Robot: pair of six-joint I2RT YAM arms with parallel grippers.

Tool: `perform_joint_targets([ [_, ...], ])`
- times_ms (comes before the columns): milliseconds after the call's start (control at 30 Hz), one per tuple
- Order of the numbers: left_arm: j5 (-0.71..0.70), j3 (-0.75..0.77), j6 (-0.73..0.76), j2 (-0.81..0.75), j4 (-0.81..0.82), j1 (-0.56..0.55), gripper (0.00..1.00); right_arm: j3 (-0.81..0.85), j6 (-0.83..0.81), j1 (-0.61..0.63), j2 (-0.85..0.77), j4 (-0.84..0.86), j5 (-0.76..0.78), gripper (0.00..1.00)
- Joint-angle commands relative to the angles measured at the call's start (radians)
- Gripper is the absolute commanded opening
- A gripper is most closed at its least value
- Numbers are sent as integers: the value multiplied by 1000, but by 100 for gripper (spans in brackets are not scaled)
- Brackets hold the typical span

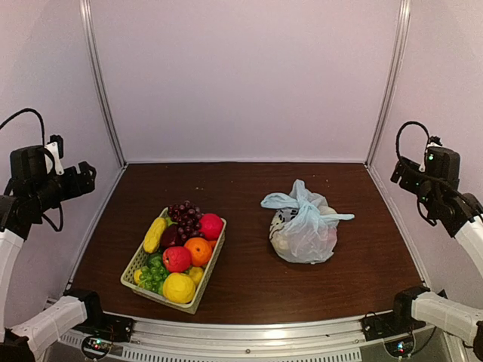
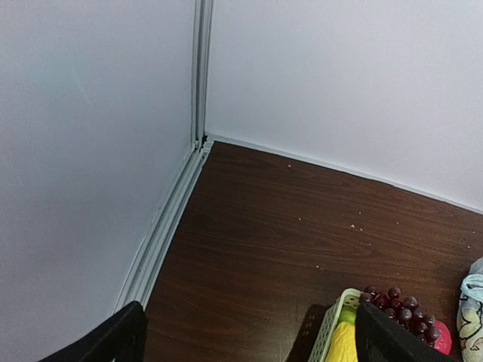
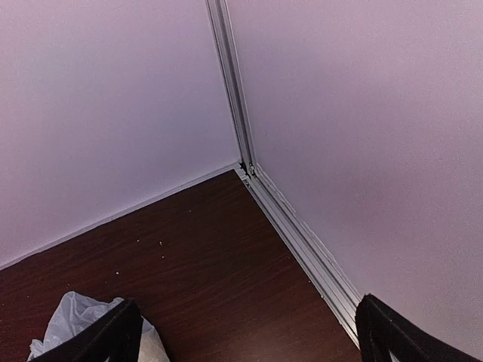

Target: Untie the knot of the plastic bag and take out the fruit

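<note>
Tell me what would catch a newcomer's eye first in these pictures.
The pale green basket, front left on the dark table, piled with bright fruit in red, orange, yellow and purple. To its right sits the pale blue plastic bag, tied shut by the knot on top, ends sticking out.

1. A dark brown wood-grain table (image 1: 362,256) forms the floor of a small booth.
2. A plain, pale lilac-white back wall (image 1: 241,75) rises behind it.
3. A matching left wall (image 1: 45,68) and right wall (image 1: 445,68) close the sides.
4. Grey metal corner strips (image 1: 102,83) run up where the walls meet.
5. A silvery rail (image 1: 249,332) edges the table's near side.
6. The light is soft and even.
</note>
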Motion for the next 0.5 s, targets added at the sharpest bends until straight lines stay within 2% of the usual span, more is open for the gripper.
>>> perform_joint_targets([
  [0,70,35,0,16,-31,0,97,43,47,-2,-17,-150,-8,99],
  [300,93,72,-24,22,-91,0,97,53,18,-2,-23,-161,-32,99],
  [467,114,80,37,4,-90,0,97,66,-46,-1,8,-153,-198,99],
])
